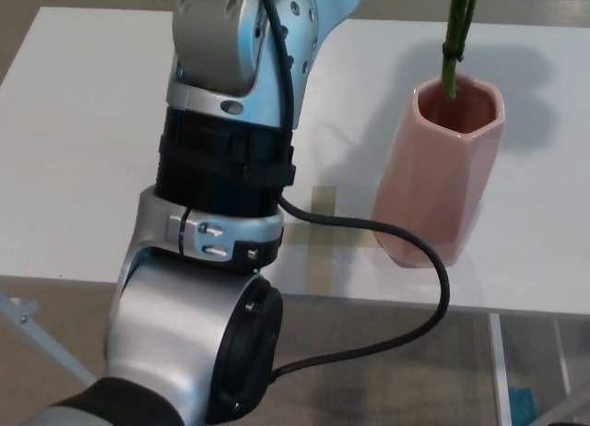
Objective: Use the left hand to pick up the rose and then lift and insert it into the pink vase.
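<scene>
- Head view. The left arm [226, 205], silver metal with a black ribbed collar, rises from the lower left and fills the left half of the frame; it tilts towards the upper right.
- The left hand itself is cut off by the top edge. Cannot tell whether its fingers are apart, closed, or clamped on anything.
- The right hand is outside the frame.
- A black cable [406, 260] leaves the arm just below the collar, loops out to the right in front of the vase base, and curves back to the lower joint housing.
- The green rose stem [453, 48] comes down from the top edge, to the right of the arm's upper segment. Only the stem is visible; the bloom is off frame.
- The stem's lower end sits inside the mouth of the pink faceted ceramic vase [433, 182], towards the far side of the opening. Depth of insertion cannot be judged.
- The vase stands upright on the white table [74, 149], to the right of the arm and lower than its top segment.
- Faint tape marks [320, 232] form a cross on the table between arm and vase.
- No brand, label or legible writing on arm, vase or table.
</scene>
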`<state>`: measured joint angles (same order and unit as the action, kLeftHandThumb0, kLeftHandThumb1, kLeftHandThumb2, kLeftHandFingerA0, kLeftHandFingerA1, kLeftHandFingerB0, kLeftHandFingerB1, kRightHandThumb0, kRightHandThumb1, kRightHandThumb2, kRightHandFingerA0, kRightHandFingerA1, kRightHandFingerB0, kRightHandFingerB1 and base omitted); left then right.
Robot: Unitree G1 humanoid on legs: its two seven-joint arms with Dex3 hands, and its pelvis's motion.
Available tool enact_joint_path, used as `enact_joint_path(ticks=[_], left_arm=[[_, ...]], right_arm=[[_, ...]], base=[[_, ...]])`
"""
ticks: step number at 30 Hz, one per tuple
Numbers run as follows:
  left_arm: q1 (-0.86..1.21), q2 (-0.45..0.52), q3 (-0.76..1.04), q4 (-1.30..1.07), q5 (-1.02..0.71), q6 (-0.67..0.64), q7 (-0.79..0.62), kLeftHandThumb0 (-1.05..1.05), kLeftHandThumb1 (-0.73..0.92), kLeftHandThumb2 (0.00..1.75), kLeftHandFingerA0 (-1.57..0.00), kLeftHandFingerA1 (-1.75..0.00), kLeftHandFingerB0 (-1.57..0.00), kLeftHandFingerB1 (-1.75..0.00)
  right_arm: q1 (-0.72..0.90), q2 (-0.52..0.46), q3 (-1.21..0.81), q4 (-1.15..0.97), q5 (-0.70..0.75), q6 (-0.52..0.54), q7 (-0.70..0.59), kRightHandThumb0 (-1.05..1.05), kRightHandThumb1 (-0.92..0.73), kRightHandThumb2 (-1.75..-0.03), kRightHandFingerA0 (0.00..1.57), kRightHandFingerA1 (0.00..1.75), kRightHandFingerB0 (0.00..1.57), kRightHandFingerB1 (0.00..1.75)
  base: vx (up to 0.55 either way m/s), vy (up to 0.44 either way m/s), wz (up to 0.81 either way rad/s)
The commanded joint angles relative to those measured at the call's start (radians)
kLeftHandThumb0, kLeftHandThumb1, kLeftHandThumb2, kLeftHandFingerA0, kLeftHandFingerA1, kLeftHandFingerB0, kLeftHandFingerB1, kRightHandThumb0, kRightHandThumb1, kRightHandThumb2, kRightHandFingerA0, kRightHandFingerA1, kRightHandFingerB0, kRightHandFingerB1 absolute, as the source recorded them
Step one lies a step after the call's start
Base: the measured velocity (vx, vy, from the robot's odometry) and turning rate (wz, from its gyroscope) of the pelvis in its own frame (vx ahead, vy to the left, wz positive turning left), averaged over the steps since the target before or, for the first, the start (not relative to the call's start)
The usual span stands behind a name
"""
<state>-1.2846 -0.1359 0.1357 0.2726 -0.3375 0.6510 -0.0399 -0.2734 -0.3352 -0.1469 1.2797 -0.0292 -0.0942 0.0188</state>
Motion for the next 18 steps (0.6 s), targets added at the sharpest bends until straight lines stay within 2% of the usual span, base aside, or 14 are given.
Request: enact_joint_path(ticks=[1, 18], left_arm=[[0.039, -0.07, -0.015, -0.019, -0.025, -0.029, 0.016, -0.18, 0.81, 0.65, -1.02, -1.4, -0.81, -0.86], [0.087, -0.063, -0.09, -0.018, -0.017, -0.047, -0.01, -0.17, 0.81, 0.65, -1.05, -1.37, -0.8, -0.87]], right_arm=[[0.009, 0.001, -0.003, 0.002, 0.001, 0.005, 0.001, -0.3, -0.65, -0.59, 0.69, 0.5, 0.58, 0.45], [0.0, 0.002, -0.009, -0.004, 0.011, 0.003, 0.014, -0.3, -0.66, -0.59, 0.67, 0.49, 0.55, 0.44]], base=[[0.0, 0.0, 0.0], [0.0, 0.0, 0.0]])
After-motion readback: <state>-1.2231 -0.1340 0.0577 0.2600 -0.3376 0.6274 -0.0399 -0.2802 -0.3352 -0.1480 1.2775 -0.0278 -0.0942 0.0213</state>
